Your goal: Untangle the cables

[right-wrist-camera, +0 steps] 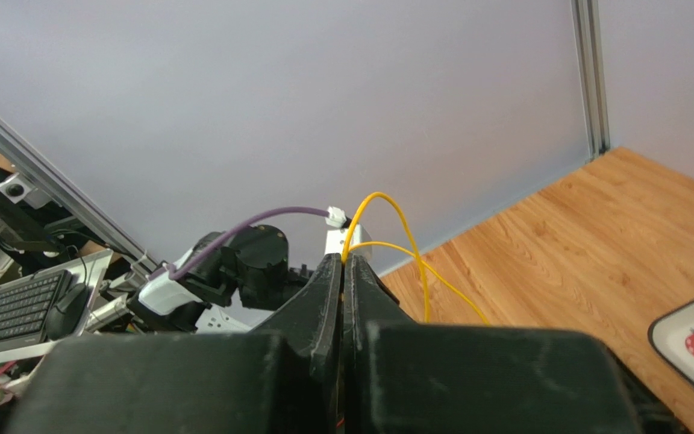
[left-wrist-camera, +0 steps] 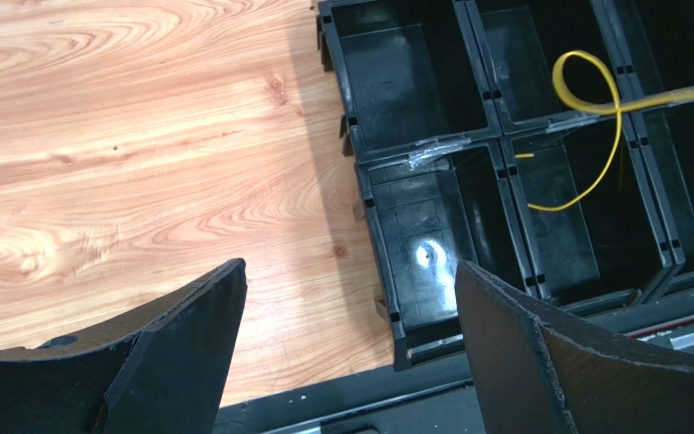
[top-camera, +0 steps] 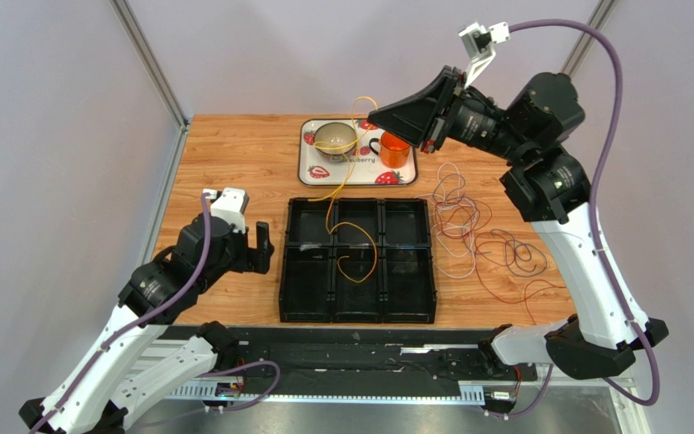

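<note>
Presently, the separation step is judged to be in hand: one yellow cable (top-camera: 329,217) is held apart from the rest. The right claw (top-camera: 373,114) is seen fully closed, with the yellow cable pinched at its tips, raised above a strawberry-printed tray (top-camera: 310,163) that carries a metal bowl (top-camera: 334,137) and an orange cup (top-camera: 396,149). From that grip the cable is draped down across the tray and into a black six-compartment bin (top-camera: 284,271), where it is coiled in the middle cells.

The left claw (top-camera: 258,244) is spread wide and nothing is held in it; it is poised just beside the bin's left wall.

The other cables (top-camera: 468,226), red and whitish, are noted in loose overlapping loops on the wooden table (top-camera: 233,154), right of the bin. No link between them and the yellow cable can be made out.

The wires are thin, limp and springy; the bin is glossy hard plastic. The next move is judged to call for laying the yellow cable fully in one place, then one strand being picked singly from the heap.
</note>
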`<act>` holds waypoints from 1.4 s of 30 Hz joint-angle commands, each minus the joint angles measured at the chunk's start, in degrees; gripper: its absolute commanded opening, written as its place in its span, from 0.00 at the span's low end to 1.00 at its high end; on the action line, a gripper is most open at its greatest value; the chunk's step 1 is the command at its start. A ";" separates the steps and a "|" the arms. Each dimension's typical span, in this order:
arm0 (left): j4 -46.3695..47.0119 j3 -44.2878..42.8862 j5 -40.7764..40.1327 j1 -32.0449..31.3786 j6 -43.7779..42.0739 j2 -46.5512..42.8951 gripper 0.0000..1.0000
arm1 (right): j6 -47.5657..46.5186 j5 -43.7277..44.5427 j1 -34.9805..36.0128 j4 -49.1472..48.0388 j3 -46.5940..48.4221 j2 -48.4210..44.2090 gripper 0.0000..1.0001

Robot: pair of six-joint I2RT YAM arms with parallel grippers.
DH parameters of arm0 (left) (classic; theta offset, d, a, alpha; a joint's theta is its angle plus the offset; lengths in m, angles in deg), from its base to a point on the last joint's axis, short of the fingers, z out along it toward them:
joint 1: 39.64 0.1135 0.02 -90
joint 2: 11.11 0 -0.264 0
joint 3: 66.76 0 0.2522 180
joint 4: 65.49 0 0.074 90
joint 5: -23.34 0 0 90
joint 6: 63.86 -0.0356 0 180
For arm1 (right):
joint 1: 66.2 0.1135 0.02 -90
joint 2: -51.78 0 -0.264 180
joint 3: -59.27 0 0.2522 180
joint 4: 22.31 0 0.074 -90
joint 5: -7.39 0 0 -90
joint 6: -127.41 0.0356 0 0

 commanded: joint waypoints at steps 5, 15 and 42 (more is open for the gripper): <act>1.42 1.51 -0.25 -0.23 1.13 -1.36 0.93 | 3.85 0.25 0.27 -8.69 -12.74 -4.90 0.00; 1.50 1.59 -0.52 -0.14 1.22 -1.54 0.93 | 2.89 3.41 0.27 -4.75 -22.60 -14.39 0.00; 1.15 1.68 -1.57 -0.14 1.83 -1.37 0.92 | 2.81 14.49 2.64 5.01 -41.08 -27.23 0.00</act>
